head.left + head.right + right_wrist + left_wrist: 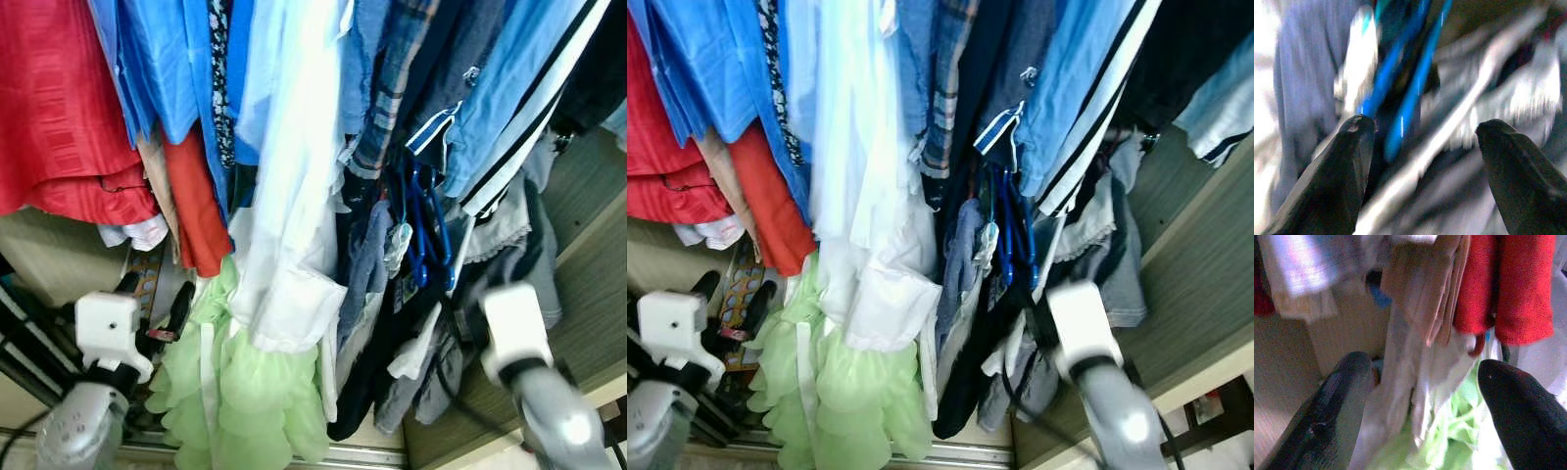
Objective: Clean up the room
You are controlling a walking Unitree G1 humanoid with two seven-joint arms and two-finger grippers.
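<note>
Right tool (1422, 142) fingers apart before blue hangers (423, 220); left tool (1420, 387) apart, facing green dress (245, 392).

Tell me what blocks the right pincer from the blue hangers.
Nothing visible: the open right pincer points straight at the blue hangers, which hang among dark clothes crowding them on both sides.

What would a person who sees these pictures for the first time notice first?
First, the crowded row of hanging clothes: a red garment at the robot's far left, a long white shirt in the middle and a pale green ruffled dress below it. Next, blue hangers dangle among dark clothes on the right, with the open right gripper pointing at them.
</note>
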